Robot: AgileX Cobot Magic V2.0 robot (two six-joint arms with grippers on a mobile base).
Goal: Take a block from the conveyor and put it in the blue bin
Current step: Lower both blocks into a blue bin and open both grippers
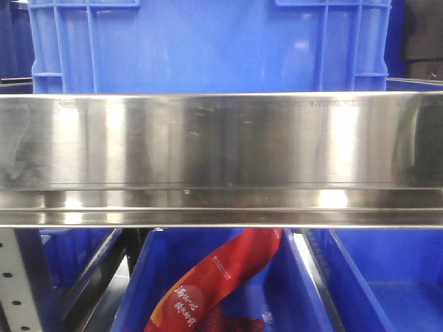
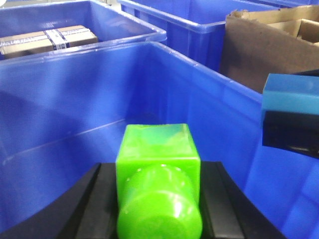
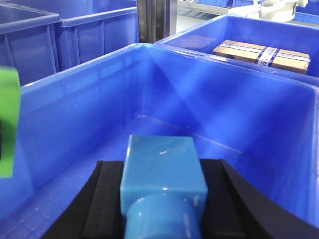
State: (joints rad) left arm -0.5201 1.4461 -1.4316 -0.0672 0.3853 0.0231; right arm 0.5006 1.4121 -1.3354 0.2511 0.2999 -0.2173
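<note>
We see a brushed steel beam [image 1: 221,159] spanning the front view, with a red printed packet [image 1: 221,280] lying below it. A flat taped cardboard box [image 2: 47,39] lies in a neighbouring crate [image 2: 119,22]. An open brown carton [image 2: 264,50] stands further right.

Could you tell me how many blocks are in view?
2: a green block in the left gripper, a light-blue block in the right gripper; others may be hidden.
</note>
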